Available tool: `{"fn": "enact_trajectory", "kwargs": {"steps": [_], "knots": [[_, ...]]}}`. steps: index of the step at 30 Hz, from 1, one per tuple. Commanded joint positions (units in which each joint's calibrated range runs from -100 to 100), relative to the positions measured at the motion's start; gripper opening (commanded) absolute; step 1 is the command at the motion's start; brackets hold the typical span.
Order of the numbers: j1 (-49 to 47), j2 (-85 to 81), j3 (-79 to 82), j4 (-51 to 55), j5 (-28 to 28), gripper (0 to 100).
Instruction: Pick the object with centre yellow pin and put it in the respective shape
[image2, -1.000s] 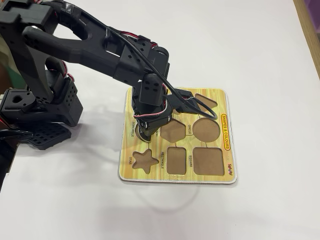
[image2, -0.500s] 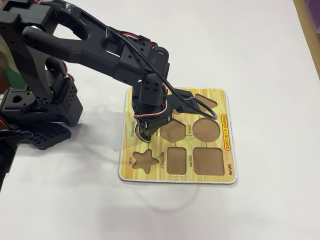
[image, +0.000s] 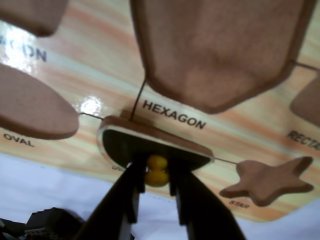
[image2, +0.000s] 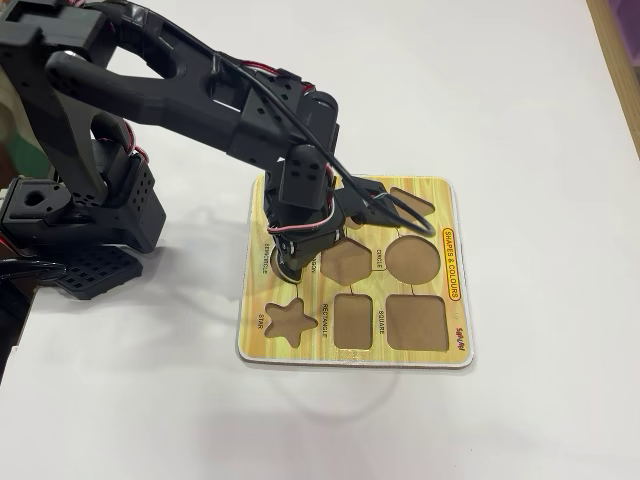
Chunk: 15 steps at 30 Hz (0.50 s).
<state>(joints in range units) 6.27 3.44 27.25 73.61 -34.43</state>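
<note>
Gripper (image: 156, 187) fingers (image: 134, 192) pinch the small yellow knob (image: 157, 170) of the semicircular piece (image: 125, 147) in the wrist view, the two black fingers closed tight on either side of it. The piece, dark-faced from this angle with a pale rim, sits at the semicircle cutout (image: 150, 131) just below the "HEXAGON" label, its far edge seeming slightly raised against the brown recess; whether it lies fully flat cannot be told. On the yellow wood-grain board (image2: 420, 190) the hexagon cutout (image: 220, 50) lies beyond it, the oval cutout (image: 32, 107) to the left and the star cutout (image: 267, 180) to the right. From the fixed view, the black arm (image2: 180, 90) reaches from the left over the white table (image2: 480, 80), its gripper (image2: 288, 262) pressed down on the board's left side, hiding the piece, above the star cutout (image2: 290, 320).
</note>
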Motion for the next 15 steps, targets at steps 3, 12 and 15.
{"fn": "enact_trajectory", "kwargs": {"steps": [3,12,15], "knots": [[-0.8,-0.6,-1.9,0.8,0.2,2],[-0.8,-0.7,-1.8,1.8,0.2,14],[-0.8,-0.7,-1.9,4.4,0.2,14]]}}
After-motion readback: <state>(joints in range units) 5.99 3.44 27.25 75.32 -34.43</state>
